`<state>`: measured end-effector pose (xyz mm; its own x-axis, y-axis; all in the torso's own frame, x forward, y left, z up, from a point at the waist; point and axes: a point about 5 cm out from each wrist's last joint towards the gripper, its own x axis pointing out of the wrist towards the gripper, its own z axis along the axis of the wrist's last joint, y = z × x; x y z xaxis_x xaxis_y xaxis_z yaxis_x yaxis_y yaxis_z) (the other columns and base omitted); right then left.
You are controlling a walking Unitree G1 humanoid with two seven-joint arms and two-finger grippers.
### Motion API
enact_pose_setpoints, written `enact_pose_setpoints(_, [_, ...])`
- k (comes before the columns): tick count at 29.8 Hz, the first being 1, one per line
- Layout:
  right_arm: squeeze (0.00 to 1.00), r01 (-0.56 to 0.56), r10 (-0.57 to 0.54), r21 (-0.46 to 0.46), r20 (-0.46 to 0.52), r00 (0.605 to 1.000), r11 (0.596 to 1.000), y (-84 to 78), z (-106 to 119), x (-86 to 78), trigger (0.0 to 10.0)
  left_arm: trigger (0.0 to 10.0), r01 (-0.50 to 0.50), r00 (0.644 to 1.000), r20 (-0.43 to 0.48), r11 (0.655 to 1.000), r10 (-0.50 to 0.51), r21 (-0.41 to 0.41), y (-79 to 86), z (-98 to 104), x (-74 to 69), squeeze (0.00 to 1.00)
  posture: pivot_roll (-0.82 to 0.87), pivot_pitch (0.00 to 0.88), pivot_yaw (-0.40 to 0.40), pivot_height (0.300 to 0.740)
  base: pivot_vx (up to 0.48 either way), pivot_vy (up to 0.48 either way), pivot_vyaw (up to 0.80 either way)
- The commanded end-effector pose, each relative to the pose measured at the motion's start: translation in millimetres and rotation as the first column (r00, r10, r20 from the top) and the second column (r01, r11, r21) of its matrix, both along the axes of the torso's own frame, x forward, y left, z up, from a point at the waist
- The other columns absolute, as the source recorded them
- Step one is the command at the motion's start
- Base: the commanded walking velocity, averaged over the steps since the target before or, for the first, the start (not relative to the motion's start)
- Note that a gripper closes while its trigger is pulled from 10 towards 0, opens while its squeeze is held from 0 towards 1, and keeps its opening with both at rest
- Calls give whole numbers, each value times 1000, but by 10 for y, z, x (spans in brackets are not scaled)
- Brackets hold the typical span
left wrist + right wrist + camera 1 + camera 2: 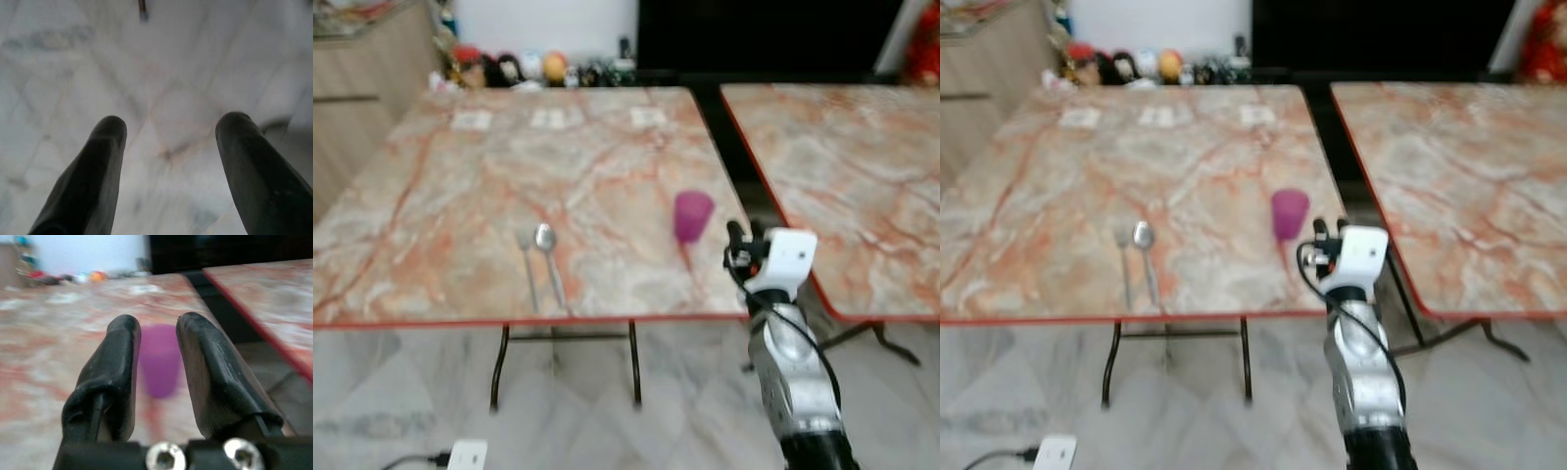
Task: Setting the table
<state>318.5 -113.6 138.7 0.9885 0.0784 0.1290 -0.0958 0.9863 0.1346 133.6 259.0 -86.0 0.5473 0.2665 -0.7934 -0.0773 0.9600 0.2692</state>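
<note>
Silver robot arm raised toward a purple cup on a marble-patterned table.
Lower right, the right gripper – two rounded black fingers parted, grasping nothing – sits just short of the tapered purple cup standing upright near the table front edge. Centre-left lie a fork and shiny spoon, side by side. The left gripper hangs parted over pale veined floor tiles.
</note>
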Motion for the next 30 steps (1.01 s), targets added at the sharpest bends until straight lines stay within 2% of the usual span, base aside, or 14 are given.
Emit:
enact_pose_setpoints(1, [0, 24, -24, -23, -4, 1000, 999, -103, -2, 8, 10000, 10000, 3, 1000, 21, 1000, -3, -7, -29, 16, 67, 0, -67, 31, -3, 740, 326, 0, 0])
enact_pose_setpoints(7, [0, -17, 17, -50, 1, 1000, 999, -45, 2, 7, 10000, 10000, 1, 1000, 19, 1000, -1, -5, -23, 16, 64, 0, -66, 30, -2, 740, 324, 0, 0])
enact_pose_setpoints(10, [0, -27, 27, -53, 6, 1000, 998, -23, 10, 4, 10000, 10000, 1, 1000, 15, 1000, -1, 1, -21, 15, 62, 0, -64, 29, -3, 740, 303, 0, 679])
enact_pose_setpoints(13, [0, -43, 43, -59, 1, 999, 997, 7, 12, 8, 10000, 10000, 2, 1000, 16, 1000, -2, 3, -27, 15, 65, 0, -64, 28, -4, 740, 0, 0, 696])
enact_pose_setpoints(18, [0, -51, 51, -55, -8, 999, 997, 9, 7, 22, 10000, 10000, 4, 1000, 16, 1000, -4, 2, -34, 13, 66, 0, -67, 27, -4, 740, 0, 0, 0])
enact_pose_setpoints(20, [0, 1, -5, -95, -46, 999, 995, -41, -29, 57, 10000, 10000, 5, 1000, 14, 1000, -5, 2, -37, 10, 62, 0, -67, 27, -5, 740, 0, 0, 0])
enact_pose_setpoints(27, [0, 132, -142, -98, -111, 984, 986, -175, -58, 60, 10000, 10000, 5, 1000, 8, 1000, -5, 1, -38, 5, 51, 0, -68, 27, -6, 740, 0, 0, 0])
enact_pose_setpoints(28, [392, 152, -165, -107, -121, 979, 982, -200, -65, 54, 10000, 10000, 6, 1000, 7, 1000, -6, 1, -39, 5, 51, 0, -72, 28, -6, 740, 0, 0, 0])
enact_pose_setpoints(29, [392, 166, -181, -116, -127, 975, 979, -217, -71, 51, 10000, 10000, 6, 1000, 7, 1000, -6, 1, -39, 4, 51, 0, -72, 28, -6, 740, 0, 0, 0])
enact_pose_setpoints(30, [1000, 190, -205, -110, -151, 967, 976, -248, -93, 45, 10000, 10000, 6, 1000, 6, 1000, -6, 0, -39, 4, 50, 0, -74, 29, -6, 740, 0, 0, 0])
